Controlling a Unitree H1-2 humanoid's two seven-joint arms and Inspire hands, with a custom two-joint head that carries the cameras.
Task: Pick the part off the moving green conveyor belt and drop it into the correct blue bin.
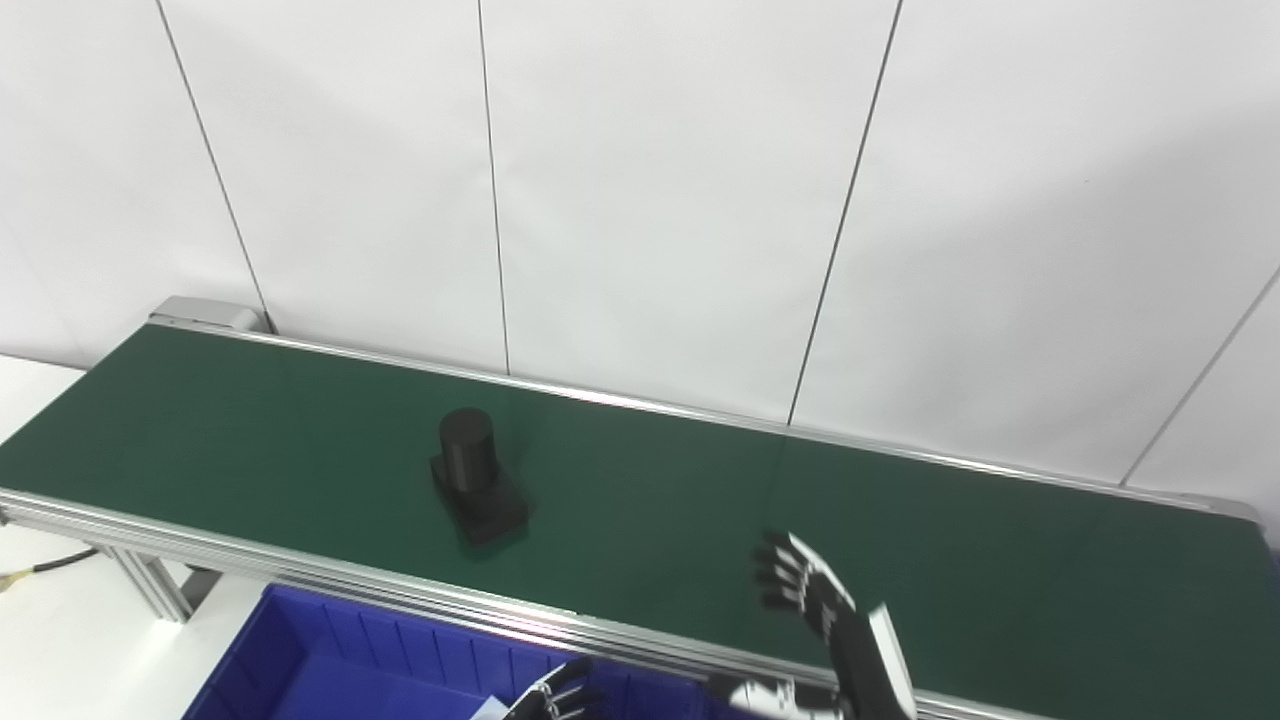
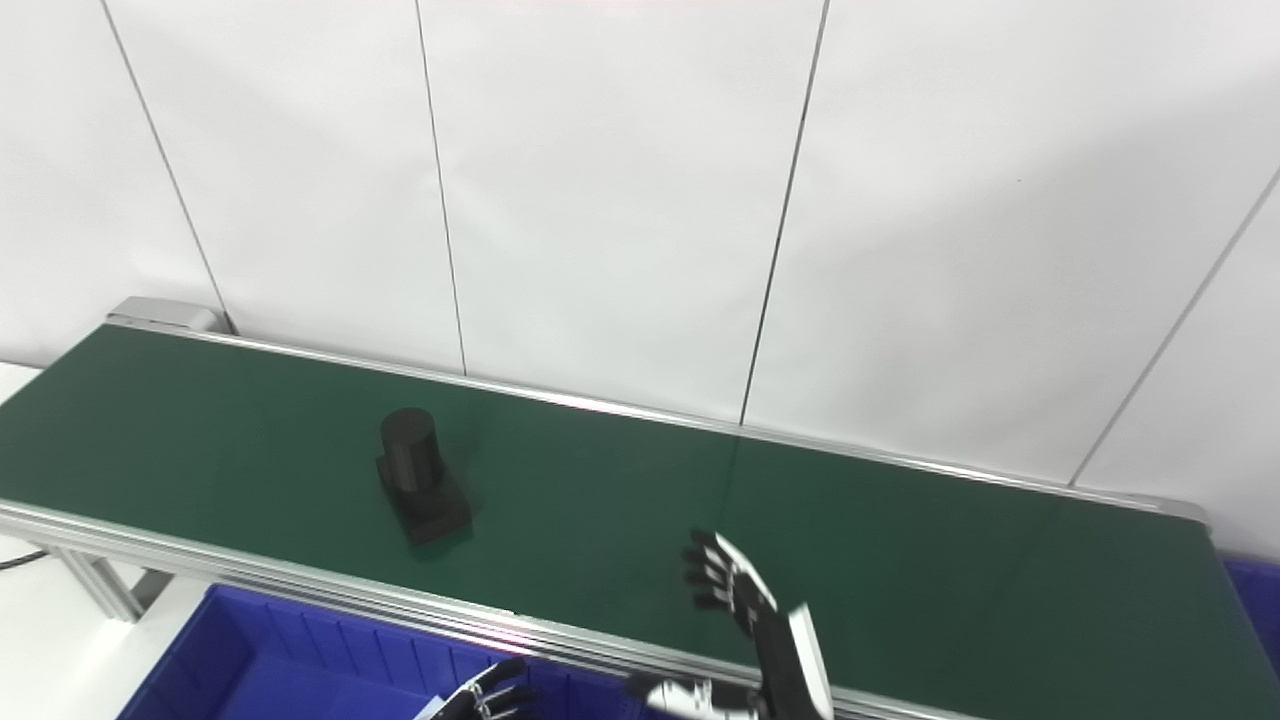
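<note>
The black part (image 1: 474, 478), a short cylinder on a blocky base, is seen standing upright on the green conveyor belt (image 1: 950, 540), left of centre and nearer the front rail than the wall. The right hand (image 1: 805, 590) is held over the belt well to the part's right, fingers spread wide and nothing grasped. It looks to be posted there as a waiting catch, perhaps so the part can be carried toward it, though the direction of travel cannot be read from one moment.

The left hand (image 1: 555, 700) is only glimpsed at the bottom edge, low over the blue bin (image 1: 300, 650); its fingers appear loosely curled, but whether it is open or closed cannot be told. The bin is tucked just below the belt's front rail, presumably so a drop needs only a short carry. A sliver of a second blue bin (image 2: 1262, 590) is caught past the belt's right end.

Nothing is found lying between hand and part. The aluminium front rail (image 1: 300, 565) must be cleared on the way to the bin.
</note>
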